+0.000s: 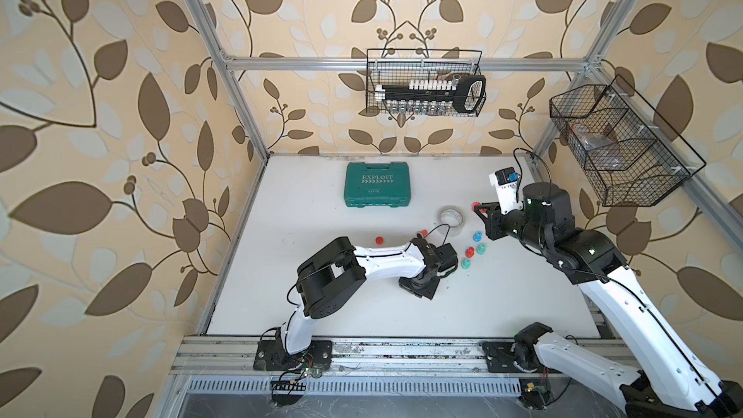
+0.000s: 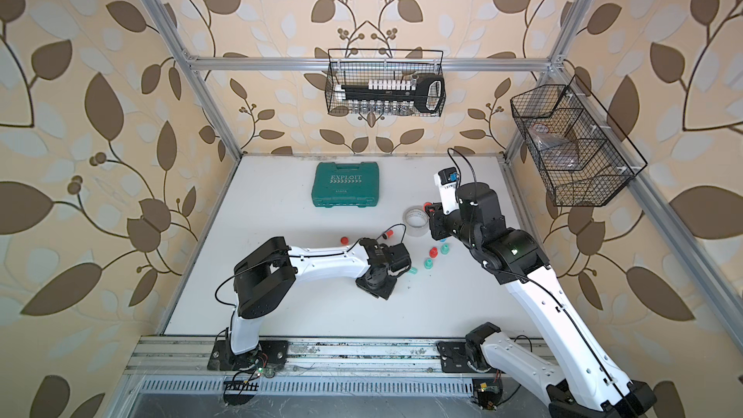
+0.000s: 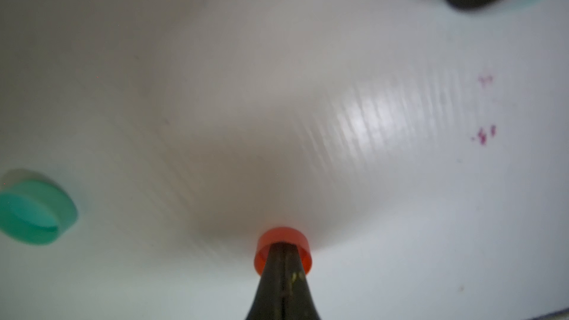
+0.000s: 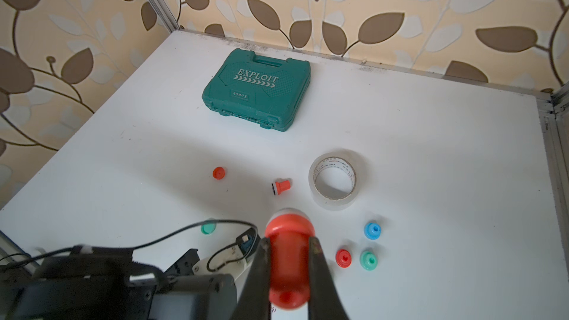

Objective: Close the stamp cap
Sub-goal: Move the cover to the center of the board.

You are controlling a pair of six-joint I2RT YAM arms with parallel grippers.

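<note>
My right gripper [image 4: 289, 240] is shut on the body of a red stamp [image 4: 288, 226] and holds it above the table near the tape roll; in a top view the stamp's red end [image 1: 477, 205] sticks out of the fingers. My left gripper [image 3: 283, 245] is shut on the wall of a small red cap [image 3: 277, 237] just above the white table. It hangs low, under the left wrist [image 1: 436, 259], left of the cluster of small stamps. The two grippers are well apart.
A second red stamp [image 1: 422, 232] lies on its side and a loose red cap [image 1: 378, 240] sits left of it. Blue [image 1: 477, 237], red [image 1: 469, 252] and green [image 1: 481, 250] stamps stand between the arms. A green cap [image 3: 34, 210], tape roll [image 1: 451, 217] and toolbox [image 1: 376, 184] are nearby.
</note>
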